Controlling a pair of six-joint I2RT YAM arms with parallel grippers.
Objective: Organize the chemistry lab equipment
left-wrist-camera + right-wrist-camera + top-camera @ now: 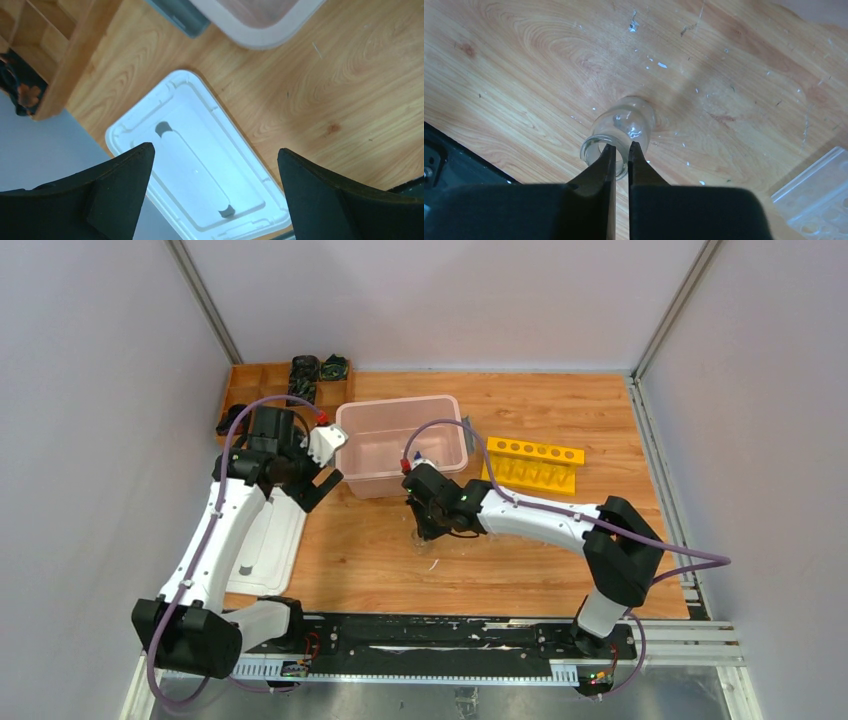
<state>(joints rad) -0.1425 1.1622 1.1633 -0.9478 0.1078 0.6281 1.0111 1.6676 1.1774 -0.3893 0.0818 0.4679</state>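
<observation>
Right pincer [622,150] is sitting with jaws nearly together on the near rim of the glass bottle, seemingly clamping its thin wall; bottle is standing upright on the table [524,75] at the fingertips, long axis pointing away up-right in the wrist view; right arm is standing much nearer; left pincer [212,155] is hanging wide apart over the lid [195,125]; fingers are hiding the rim's near part; top view is barely showing the glass.
</observation>
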